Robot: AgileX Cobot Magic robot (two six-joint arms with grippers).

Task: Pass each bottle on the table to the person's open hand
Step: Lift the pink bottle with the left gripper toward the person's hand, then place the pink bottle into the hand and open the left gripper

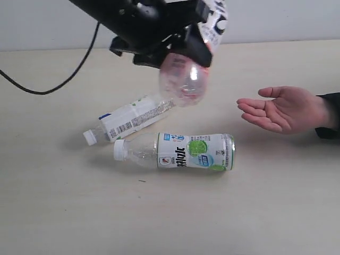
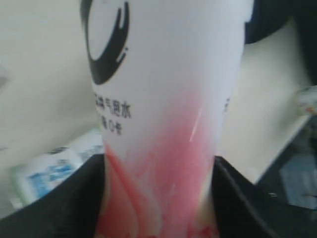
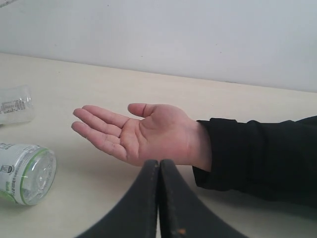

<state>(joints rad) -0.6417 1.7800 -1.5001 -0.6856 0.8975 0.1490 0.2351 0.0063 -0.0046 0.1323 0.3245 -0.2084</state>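
My left gripper point(image 1: 178, 50) is shut on the pink-label bottle point(image 1: 183, 82) and holds it tilted in the air, left of the person's open hand point(image 1: 281, 109). In the left wrist view this bottle point(image 2: 158, 124) fills the picture, with black fingers point(image 2: 74, 203) pressing on both sides; its cap is hidden. Two bottles lie on the table point(image 1: 64, 212): the barcode-label bottle point(image 1: 130, 121) and, nearer, the lime-label bottle point(image 1: 186, 151). My right gripper point(image 3: 159, 163) is shut and empty, well away from the open hand point(image 3: 143, 134). The floral-label bottle is out of view.
A black cable point(image 1: 58, 85) trails over the table at the far left. The person's dark sleeve point(image 3: 257, 153) rests at the right edge. The right wrist view also shows the lime-label bottle's base point(image 3: 27, 173) and the barcode-label bottle point(image 3: 15, 104).
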